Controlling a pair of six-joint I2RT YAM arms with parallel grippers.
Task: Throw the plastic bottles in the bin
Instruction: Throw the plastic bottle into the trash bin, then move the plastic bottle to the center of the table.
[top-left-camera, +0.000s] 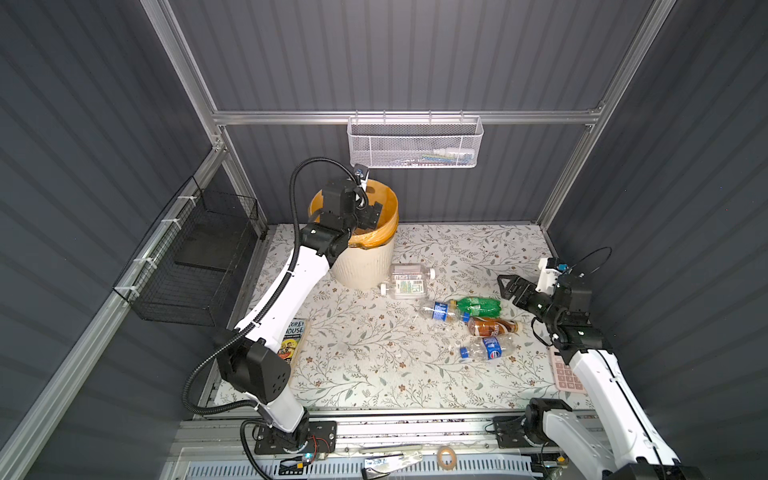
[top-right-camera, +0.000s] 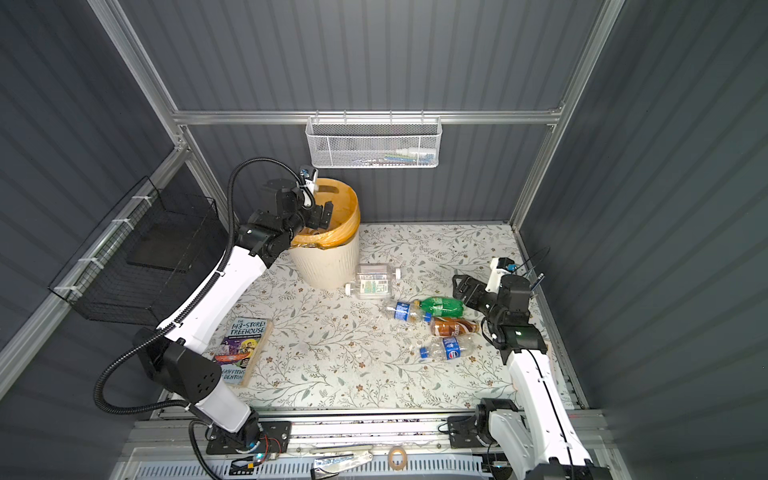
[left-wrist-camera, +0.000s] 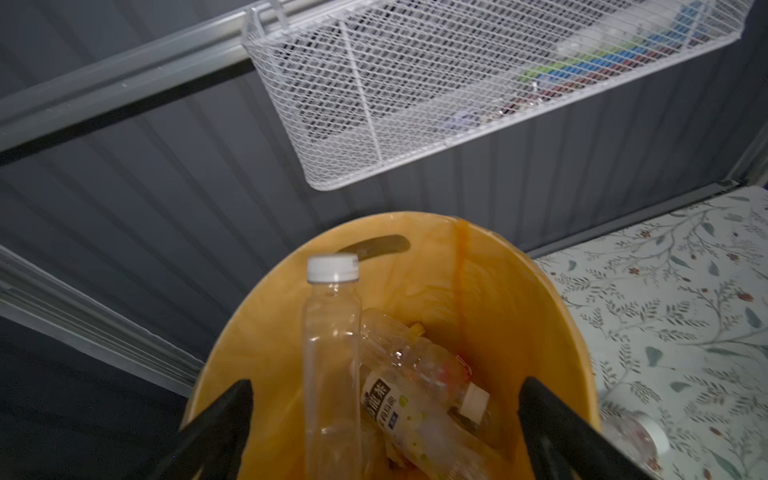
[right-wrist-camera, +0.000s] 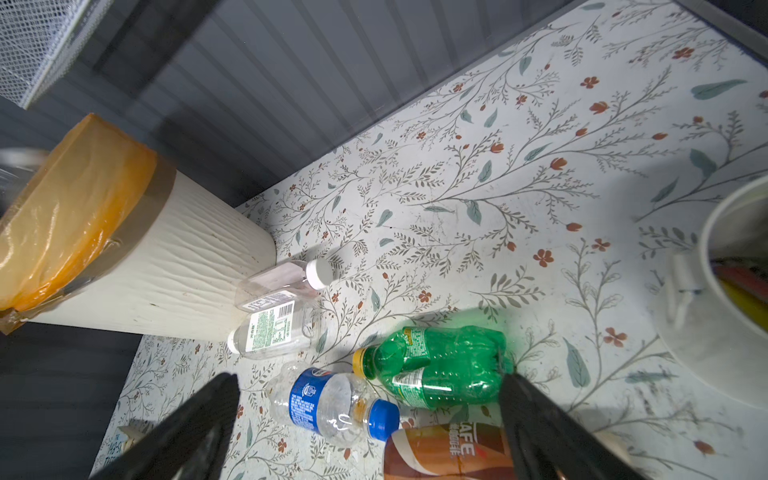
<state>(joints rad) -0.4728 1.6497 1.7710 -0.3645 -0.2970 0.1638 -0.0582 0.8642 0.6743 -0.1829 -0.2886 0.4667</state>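
Note:
The cream ribbed bin (top-left-camera: 365, 266) with its orange bag stands at the back left of the table. My left gripper (top-left-camera: 372, 216) hangs open over its mouth. In the left wrist view a clear white-capped bottle (left-wrist-camera: 332, 353) stands free between the wide-apart jaws of the left gripper (left-wrist-camera: 386, 386), above other bottles (left-wrist-camera: 419, 399) inside the bin (left-wrist-camera: 519, 316). On the table lie two clear bottles (top-left-camera: 407, 282), a green one (top-left-camera: 478, 305), a blue-labelled one (top-left-camera: 440, 311), a brown one (top-left-camera: 492, 326) and another blue-labelled one (top-left-camera: 488, 348). My right gripper (top-left-camera: 509, 286) is open and empty just right of the green bottle (right-wrist-camera: 440, 365).
A book (top-right-camera: 243, 349) lies front left beside the left arm. A pink calculator (top-left-camera: 565, 376) sits under the right arm. A white mesh basket (top-left-camera: 415, 143) hangs on the back wall, a black wire basket (top-left-camera: 195, 257) on the left wall. A white cup (right-wrist-camera: 731, 291) stands far right.

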